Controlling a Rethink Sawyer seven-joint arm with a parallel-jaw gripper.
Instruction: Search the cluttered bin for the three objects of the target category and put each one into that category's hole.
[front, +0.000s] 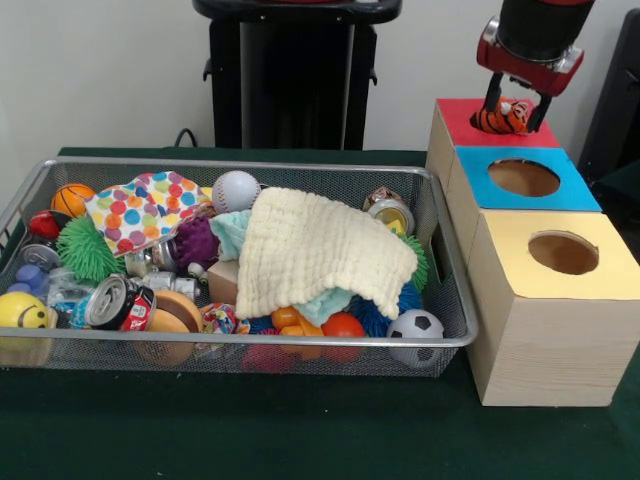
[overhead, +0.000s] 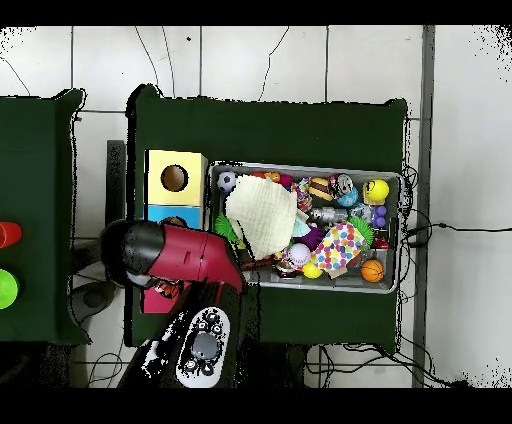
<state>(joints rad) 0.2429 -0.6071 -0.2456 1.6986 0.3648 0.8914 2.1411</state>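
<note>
My gripper (front: 515, 113) is at the top right of the front view, open over a small orange toy figure with black stripes (front: 503, 119). It has let go of the toy at the red top (front: 460, 115) of the far wooden box, whose hole is mostly hidden behind the toy. The wire mesh bin (front: 240, 165) fills the left and is packed with toys. An orange toy figure (front: 290, 320) shows under the cloth near its front rim. I cannot make out the yellow duck. In the overhead view my arm (overhead: 185, 255) covers the red box and gripper; the bin (overhead: 305, 168) lies to its right.
A blue-topped box (front: 523, 178) and a yellow-topped box (front: 563, 252) stand in a row in front of the red one. A cream cloth (front: 320, 250), a polka-dot cloth (front: 145, 205), balls and a can (front: 110, 300) clutter the bin. The pedestal (front: 295, 70) stands behind.
</note>
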